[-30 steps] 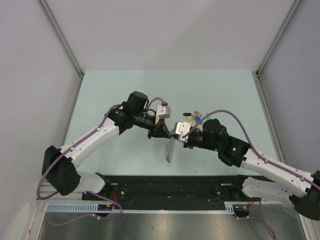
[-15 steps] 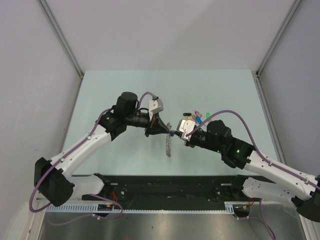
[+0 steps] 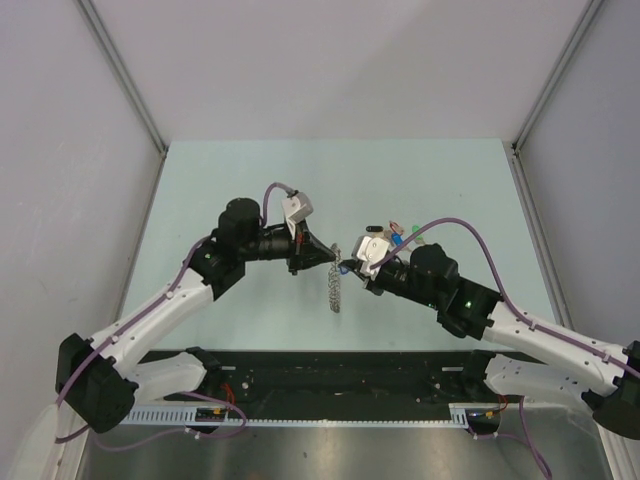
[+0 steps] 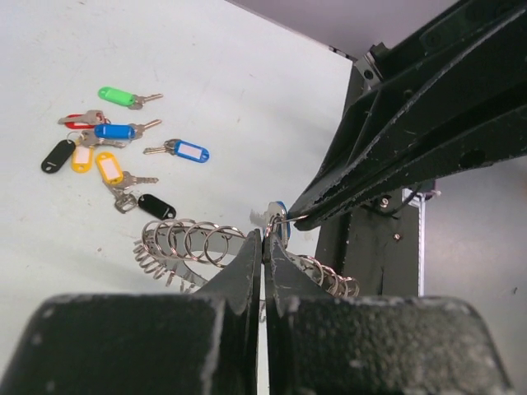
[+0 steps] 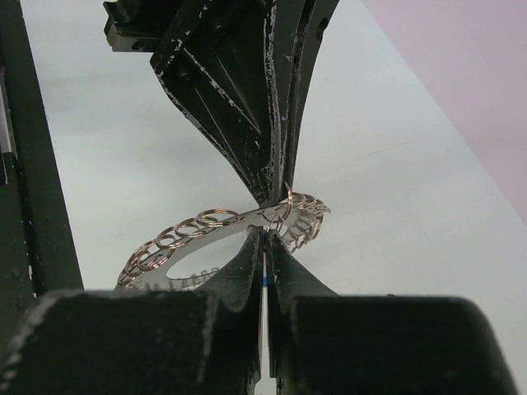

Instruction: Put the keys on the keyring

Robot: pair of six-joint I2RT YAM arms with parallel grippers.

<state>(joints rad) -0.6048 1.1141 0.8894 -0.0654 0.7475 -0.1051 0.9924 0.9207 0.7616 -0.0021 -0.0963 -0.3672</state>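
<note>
"Where was the keyring [image 3: 336,290]?"
"Above the middle of the table [image 3: 250,180], hanging from the left gripper [image 4: 263,240], whose fingers were clamped on its rim."
"And the right gripper [image 5: 265,239]?"
"Pinched tight on a blue key [image 4: 278,216] against the ring. Loose keys [image 4: 114,131] lay just beyond, to the right."

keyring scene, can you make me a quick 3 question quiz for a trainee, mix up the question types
1. Multiple choice. The keyring is: A lying flat and untouched; B hanging where the left end effector and the right end effector meet; C out of every view.
2. True or false: both end effectors are shut.
3. Short answer: what colour is the key tag pinched in the right end effector?
Key: 1 B; 2 true; 3 blue.
</note>
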